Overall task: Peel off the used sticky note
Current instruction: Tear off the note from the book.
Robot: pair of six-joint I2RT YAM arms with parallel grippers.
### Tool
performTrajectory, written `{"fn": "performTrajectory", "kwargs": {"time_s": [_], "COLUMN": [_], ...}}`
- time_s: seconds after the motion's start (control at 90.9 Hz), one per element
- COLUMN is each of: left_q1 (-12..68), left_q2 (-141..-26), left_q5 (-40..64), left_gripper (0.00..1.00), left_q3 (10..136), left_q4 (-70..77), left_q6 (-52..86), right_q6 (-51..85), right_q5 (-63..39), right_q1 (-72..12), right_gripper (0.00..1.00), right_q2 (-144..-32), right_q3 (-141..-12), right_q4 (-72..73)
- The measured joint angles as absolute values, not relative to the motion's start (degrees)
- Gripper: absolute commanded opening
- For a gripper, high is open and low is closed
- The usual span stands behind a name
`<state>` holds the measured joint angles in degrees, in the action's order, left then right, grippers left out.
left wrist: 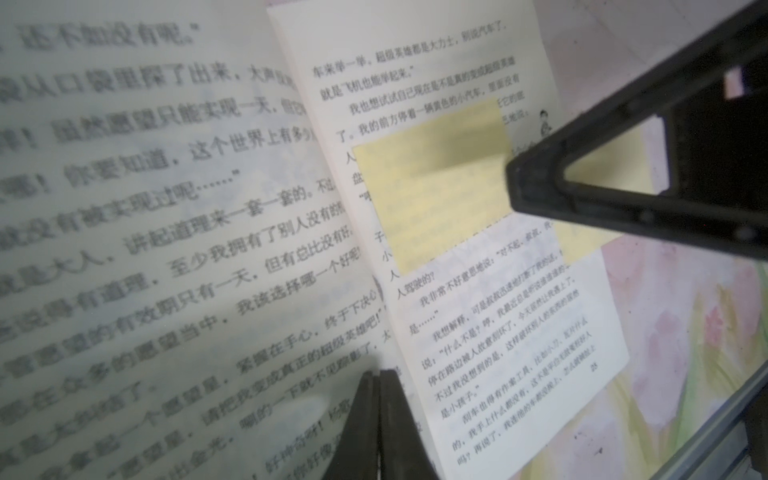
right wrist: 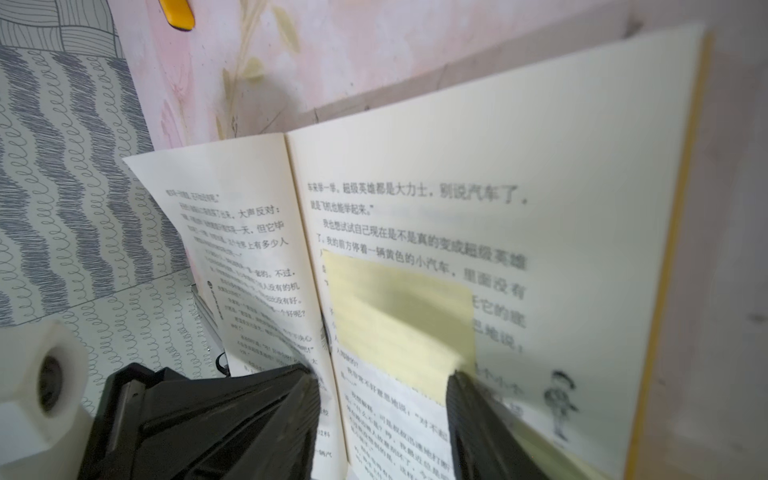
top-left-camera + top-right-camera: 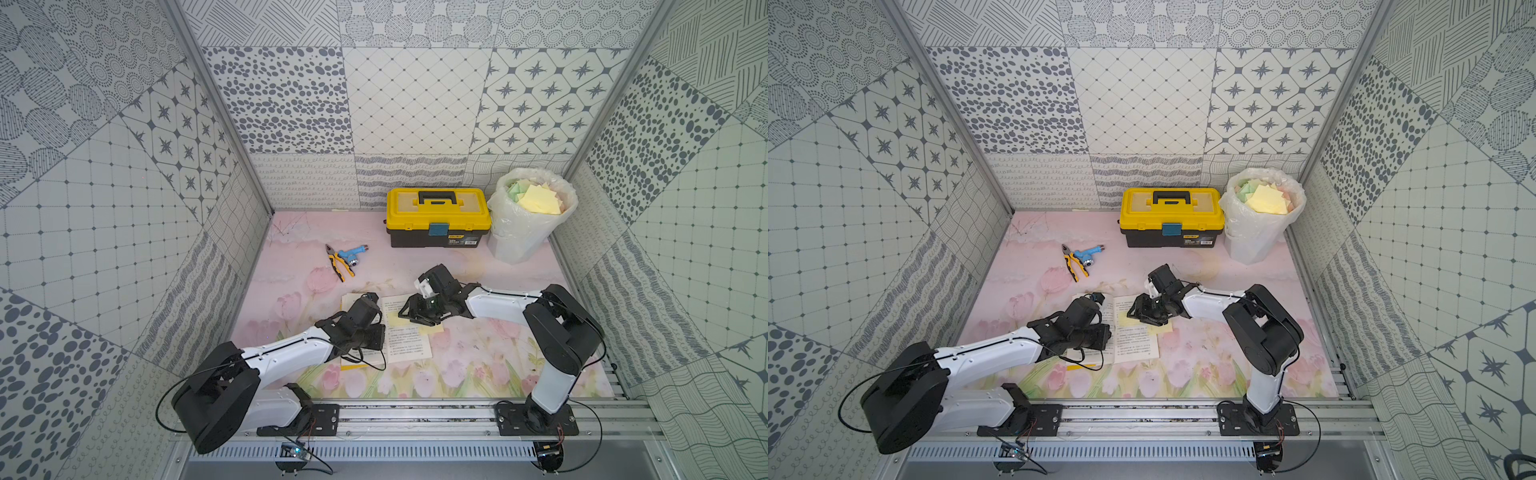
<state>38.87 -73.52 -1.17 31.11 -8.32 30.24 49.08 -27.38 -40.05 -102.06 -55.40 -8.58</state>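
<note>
The thin, limp pale yellow square paper sticky note point(image 2: 399, 324) is lying between the parted jaws of the right gripper point(image 2: 384, 376). Pinching the corner beside 1 fingertip is looking safest. The left gripper point(image 1: 377, 374), closed and empty, appears to be pinning the open printed book point(image 1: 166, 208).

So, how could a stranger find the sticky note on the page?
On the floral tabletop lies an open book. On its right page, a yellow sticky note covers printed lines beside the spine; the other yellow note overhangs the page's outer edge.

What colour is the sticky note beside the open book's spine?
The sticky note is pale yellow; the right wrist view shows it best.
</note>
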Motion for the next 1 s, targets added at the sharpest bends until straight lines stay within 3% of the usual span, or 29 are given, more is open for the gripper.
{"fn": "performTrajectory", "kwargs": {"time_s": [0.55,1.002], "left_q1": [38.9,38.9], "left_q2": [-73.5,-73.6], "left_q5": [-1.2,-1.2], "left_gripper": [0.07,0.06], "left_q3": [31.2,31.2], "left_q4": [-8.3,-8.4], "left_q6": [30.2,30.0], "right_q6": [45.9,48.6], "right_q5": [-23.9,-29.1], "right_q1": [-40.0,-41.6], "right_gripper": [0.61,0.52], "right_q2": [-101.5,-105.3], "right_q3": [-57.5,-59.0], "right_q4": [-13.9,-8.8]}}
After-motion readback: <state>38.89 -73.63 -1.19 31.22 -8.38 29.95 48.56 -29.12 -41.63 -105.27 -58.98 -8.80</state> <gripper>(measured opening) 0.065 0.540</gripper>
